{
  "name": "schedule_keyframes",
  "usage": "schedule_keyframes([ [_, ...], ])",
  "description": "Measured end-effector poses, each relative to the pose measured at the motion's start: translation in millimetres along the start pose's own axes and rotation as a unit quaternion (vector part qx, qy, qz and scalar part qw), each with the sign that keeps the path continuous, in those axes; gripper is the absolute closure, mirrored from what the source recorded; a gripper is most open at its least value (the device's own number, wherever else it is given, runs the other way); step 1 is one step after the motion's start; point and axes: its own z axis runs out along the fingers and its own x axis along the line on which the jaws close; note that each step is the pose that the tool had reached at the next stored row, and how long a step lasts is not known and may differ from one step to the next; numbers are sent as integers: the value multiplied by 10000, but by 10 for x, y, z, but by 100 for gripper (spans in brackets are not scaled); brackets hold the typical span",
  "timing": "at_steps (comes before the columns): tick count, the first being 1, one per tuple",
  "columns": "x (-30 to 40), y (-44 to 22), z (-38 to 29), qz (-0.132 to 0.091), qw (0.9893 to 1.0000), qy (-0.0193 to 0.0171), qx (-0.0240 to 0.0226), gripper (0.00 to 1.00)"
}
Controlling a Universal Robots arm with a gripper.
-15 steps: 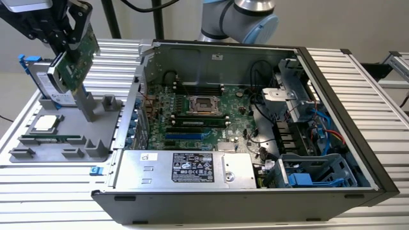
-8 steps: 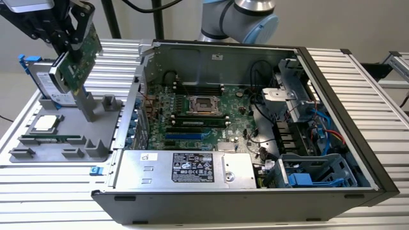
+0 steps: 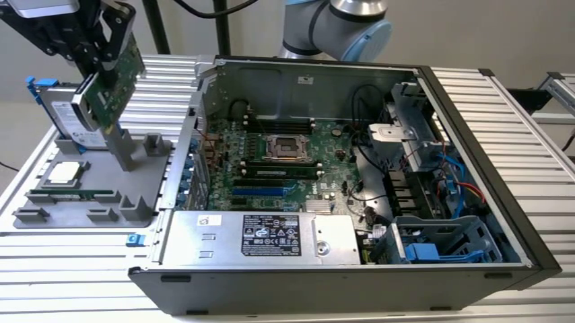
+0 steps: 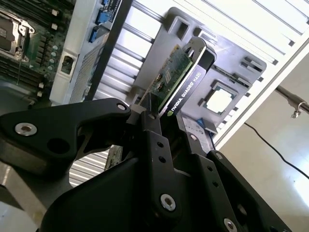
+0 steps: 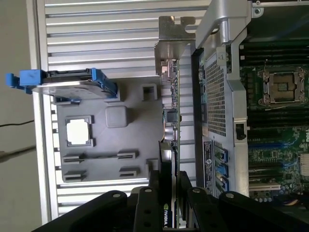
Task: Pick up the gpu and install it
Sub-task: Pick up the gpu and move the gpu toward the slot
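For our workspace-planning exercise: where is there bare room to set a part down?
Bare ribbed table: to the exterior view's right of the computer case, and camera-side of the grey tray. Crowded: around the hard drive, where the gripper holds the gpu, and the case's cabled drive bay.

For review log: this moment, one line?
gripper jaws: shut on gpu | gpu: tilted, over gray tray | case: open, gpu not installed
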Motion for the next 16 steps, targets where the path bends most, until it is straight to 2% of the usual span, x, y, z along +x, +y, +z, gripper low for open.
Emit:
schedule_keyframes([
  [16, -117, 8, 3, 0, 10000, 0, 0, 100],
])
